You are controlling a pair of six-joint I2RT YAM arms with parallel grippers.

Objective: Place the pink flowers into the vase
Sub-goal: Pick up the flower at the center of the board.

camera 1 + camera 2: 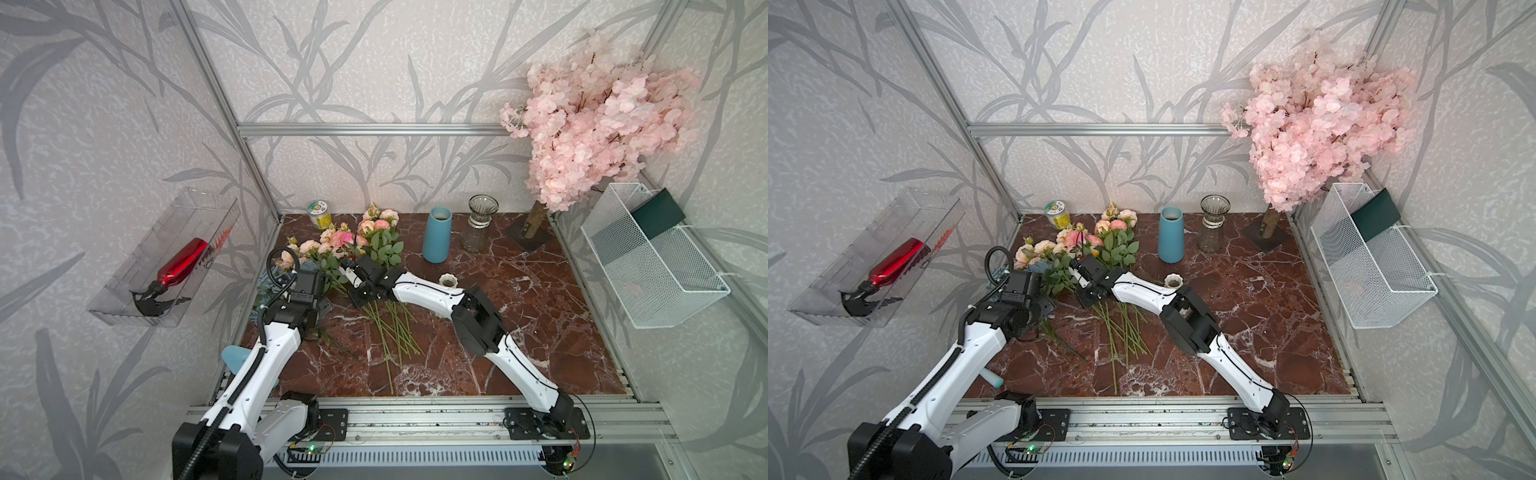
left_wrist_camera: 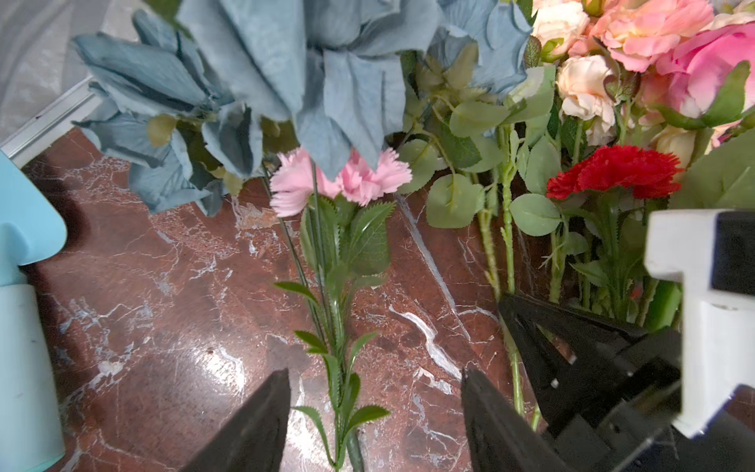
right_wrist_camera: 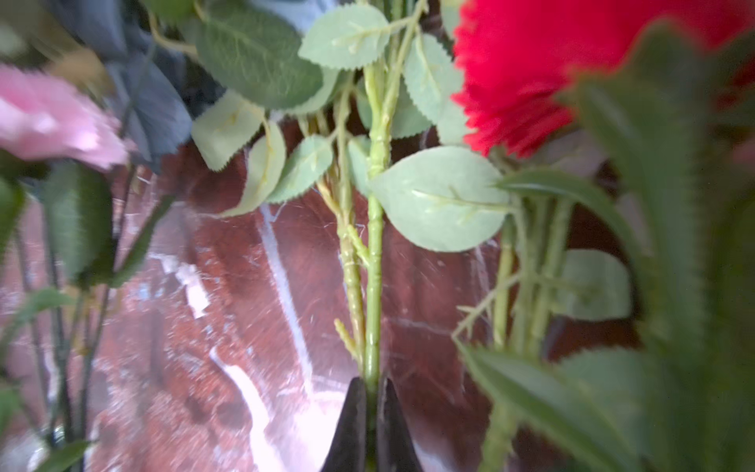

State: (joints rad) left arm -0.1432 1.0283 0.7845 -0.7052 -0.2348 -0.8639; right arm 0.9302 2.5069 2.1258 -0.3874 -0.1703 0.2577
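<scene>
The red-brown marble table [image 1: 540,332] fills the floor of the booth, and in its far right corner the big pale-pink blossom tree [image 1: 598,120] rises on its wooden trunk. Both arms reach toward the far left part of the table, the right arm [image 1: 428,291] stretched across from the right and the left arm [image 1: 274,345] bent up close beside it. There the pink flowers [image 1: 343,239] lie flat in a loose bunch, heads toward the back wall and long green stems fanning toward the front edge. The dusty-blue hydrangeas [image 2: 327,61] lie just beside them on the left. The blue vase [image 1: 436,237] stands upright a little to the right of the bunch, apart from it, with the glass vase [image 1: 478,228] further right. The right jaws are pressed together on one pale green stem [image 3: 372,286] low in that bunch, next to a red flower [image 2: 617,167]. The left jaws stand apart above the table. From the left wrist, the thin stem of a small pink carnation [image 2: 294,184] runs between them; I cannot tell whether they touch it.
</scene>
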